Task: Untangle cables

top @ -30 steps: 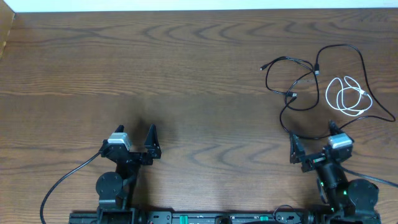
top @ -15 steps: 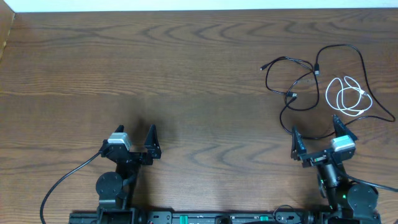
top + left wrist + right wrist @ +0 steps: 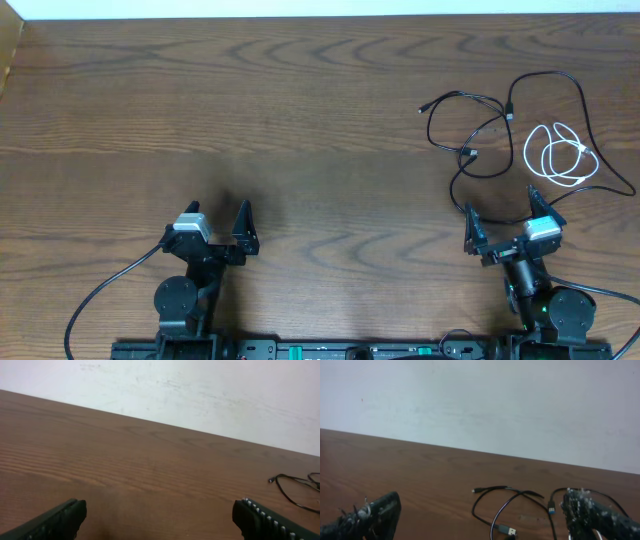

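The cables lie tangled at the far right of the table. The long black cable [image 3: 462, 95] runs in loose loops, and the shorter white cable [image 3: 527, 152] is coiled inside one of its bends. My right gripper [image 3: 503, 214] stands open just in front of the black cable's nearest loop, touching nothing. In the right wrist view the black cable [image 3: 490, 491] and a plug end [image 3: 508, 530] lie between and beyond the open gripper [image 3: 480, 517]. My left gripper [image 3: 217, 212] rests open far to the left. In its wrist view the gripper [image 3: 160, 520] holds nothing, and one end of the black cable [image 3: 290, 479] shows at far right.
The brown wooden table [image 3: 300, 120] stretches wide between the two arms. A white wall [image 3: 480, 405] rises behind its far edge. A thin black arm cable [image 3: 100, 295] trails from the left gripper's wrist to the near edge.
My right gripper has edged forward toward the cables and swung slightly left. The left arm and both cables have not moved.
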Controlling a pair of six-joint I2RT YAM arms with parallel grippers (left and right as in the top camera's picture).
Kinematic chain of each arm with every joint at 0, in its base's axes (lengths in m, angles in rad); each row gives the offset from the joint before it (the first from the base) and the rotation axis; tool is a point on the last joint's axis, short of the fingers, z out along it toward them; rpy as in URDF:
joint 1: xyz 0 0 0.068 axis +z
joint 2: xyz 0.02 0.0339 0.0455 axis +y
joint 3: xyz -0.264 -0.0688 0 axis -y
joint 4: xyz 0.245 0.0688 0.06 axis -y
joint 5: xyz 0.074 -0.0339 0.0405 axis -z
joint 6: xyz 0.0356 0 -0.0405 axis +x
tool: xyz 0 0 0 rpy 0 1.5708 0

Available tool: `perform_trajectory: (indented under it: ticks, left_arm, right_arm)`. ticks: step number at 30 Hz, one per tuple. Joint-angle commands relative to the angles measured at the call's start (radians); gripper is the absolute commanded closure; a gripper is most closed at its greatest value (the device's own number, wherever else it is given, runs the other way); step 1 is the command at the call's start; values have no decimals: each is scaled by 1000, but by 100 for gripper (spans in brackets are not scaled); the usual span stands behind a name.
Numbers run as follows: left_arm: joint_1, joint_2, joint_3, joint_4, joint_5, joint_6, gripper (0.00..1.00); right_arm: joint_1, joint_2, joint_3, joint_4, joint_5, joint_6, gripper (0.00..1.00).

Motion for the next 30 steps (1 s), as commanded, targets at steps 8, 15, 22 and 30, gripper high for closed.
perform_trajectory:
  ticks: [8, 15, 22, 30]
  left_arm:
    - [-2, 0, -15, -39, 9, 13, 2]
    - [-2, 0, -15, -39, 9, 13, 2]
    - [-2, 0, -15, -39, 9, 13, 2]
    - [-2, 0, -15, -39, 9, 13, 2]
  right_arm:
    - [-6, -6, -2, -134, -1, -8, 1]
    - [-6, -6, -2, -133, -1, -8, 1]
    - [-6, -6, -2, -132, -1, -8, 1]
    - [-7, -6, -2, -91, 199, 77, 1]
